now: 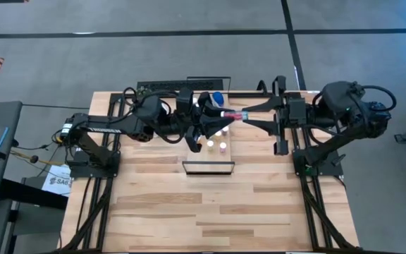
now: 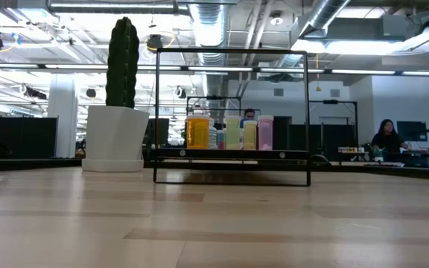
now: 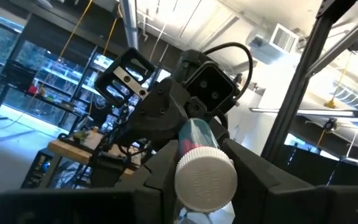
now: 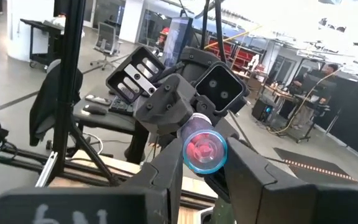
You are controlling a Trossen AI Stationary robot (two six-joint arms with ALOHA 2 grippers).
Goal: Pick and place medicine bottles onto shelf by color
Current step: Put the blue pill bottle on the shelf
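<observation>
High above the table's middle, a medicine bottle (image 1: 234,114) with a clear, reddish-filled body and a white ribbed cap lies on its side between my two grippers. My left gripper (image 1: 223,117) is shut on its cap end and my right gripper (image 1: 244,113) on its bottom end. The left wrist view looks straight at the cap (image 3: 205,180), and the right wrist view at the round bottom (image 4: 204,150). Below them the dark-framed shelf (image 1: 208,167) stands on the table. Several more white-capped bottles (image 1: 217,140) stand on it. My left gripper pinches the white ribbed cap (image 3: 188,180) between its two fingers. It comes from the table's left, and its fingers run along the bottle. My right gripper pinches the bottle's bottom end (image 4: 191,152) between its two fingers, from the table's right, fingers along the bottle. The bottle lies about level, clear of the table.
In the low view a row of orange, green and pink bottles (image 2: 233,134) shows through the shelf frame (image 2: 232,50). A white pot with a tall cactus (image 2: 118,134) stands to the left of it. A blue-topped bottle (image 1: 218,97) is near the far edge. People sit in the room behind.
</observation>
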